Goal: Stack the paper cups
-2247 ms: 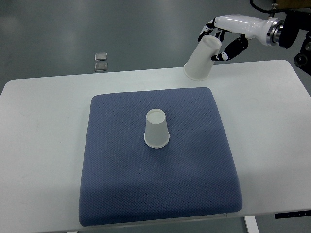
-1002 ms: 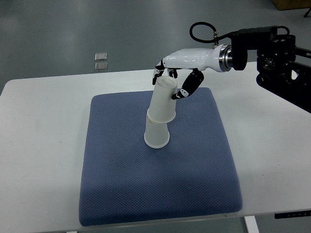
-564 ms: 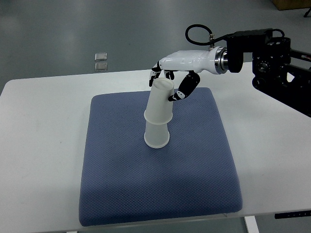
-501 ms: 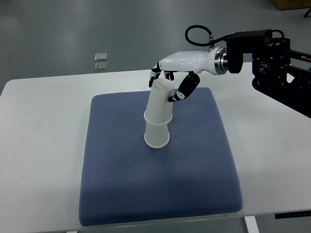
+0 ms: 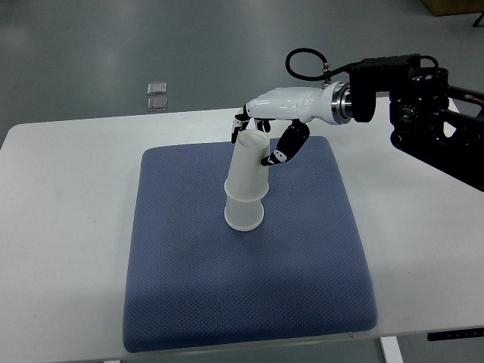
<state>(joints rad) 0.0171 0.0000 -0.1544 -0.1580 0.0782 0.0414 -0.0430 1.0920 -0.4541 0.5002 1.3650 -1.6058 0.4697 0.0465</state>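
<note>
Blue mat on the worktop carries the lower cup at frame centre; the upper cup sits over it, not fully seated. Right robot hand pinches its top; release remains.

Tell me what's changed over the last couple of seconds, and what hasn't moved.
The right hand carried the upper cup from the table's far edge over the blue mat and lowered it, upside down, onto the lower cup. It has slid further down since a second ago and leans less. The hand is still around its top. The lower cup, mat and white table stayed put.
</note>
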